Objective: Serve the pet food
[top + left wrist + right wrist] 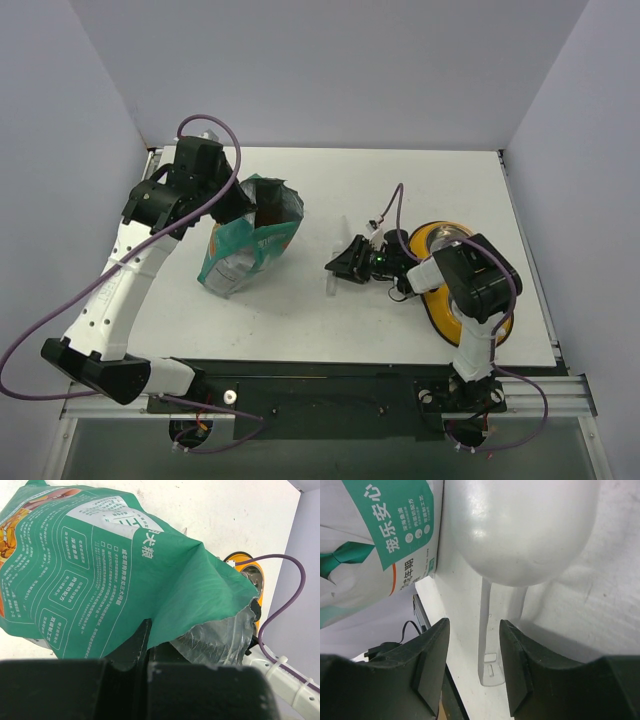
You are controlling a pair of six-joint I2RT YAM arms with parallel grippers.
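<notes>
The left gripper (238, 205) clamps the rim of the floppy bag (100, 570), the right gripper (474, 630) stands with jaws apart astride the scoop (520, 525) handle, gripping nothing — pet food unseen, presumably inside the bag beyond the left jaws: loose, light, spill-prone, best lifted by scoop, not pinched.

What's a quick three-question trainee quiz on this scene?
1. True or false: the left gripper is shut on the rim of the bag.
2. What lies between the fingers of the open right gripper? A) the handle of the scoop B) a cup C) a lid
3. Fill in: in the top view, the orange bowl sits partly under the ___ arm.
Key: 1 true; 2 A; 3 right.
</notes>
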